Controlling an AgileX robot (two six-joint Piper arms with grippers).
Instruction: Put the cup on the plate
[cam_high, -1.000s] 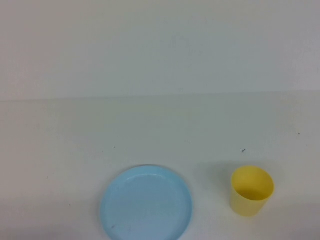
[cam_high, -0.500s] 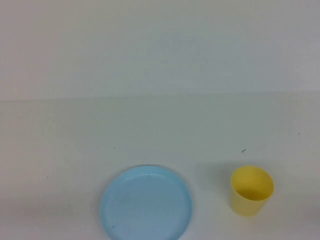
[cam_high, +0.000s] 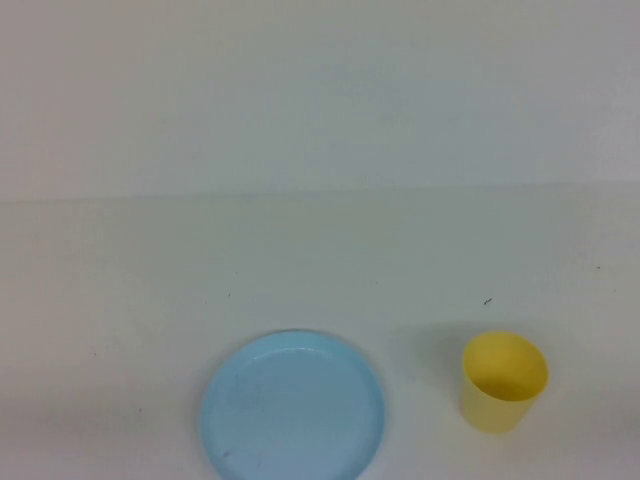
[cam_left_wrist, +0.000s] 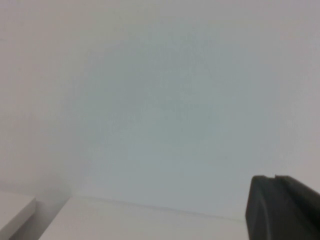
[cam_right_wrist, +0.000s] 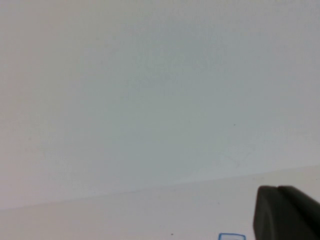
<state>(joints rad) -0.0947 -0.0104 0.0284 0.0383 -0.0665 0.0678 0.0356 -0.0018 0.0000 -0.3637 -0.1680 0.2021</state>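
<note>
A white table fills the lower half of the high view, meeting a pale wall along a faint line across the middle of the frame. At the bottom centre lies the plate, light blue, round and flat with a shallow rim, its lower edge cut off by the frame. To its right, in the lower right of the frame, stands the cup, a small yellow tumbler, upright, mouth open to the camera, resting on the table and clearly apart from the plate. A few tiny dark specks dot the table surface.

Neither arm shows in the high view. In the left wrist view the left gripper appears as a dark block in the lower right corner, closed and holding nothing, in front of the pale wall. In the right wrist view the right gripper sits likewise in the lower right corner, closed and empty.
</note>
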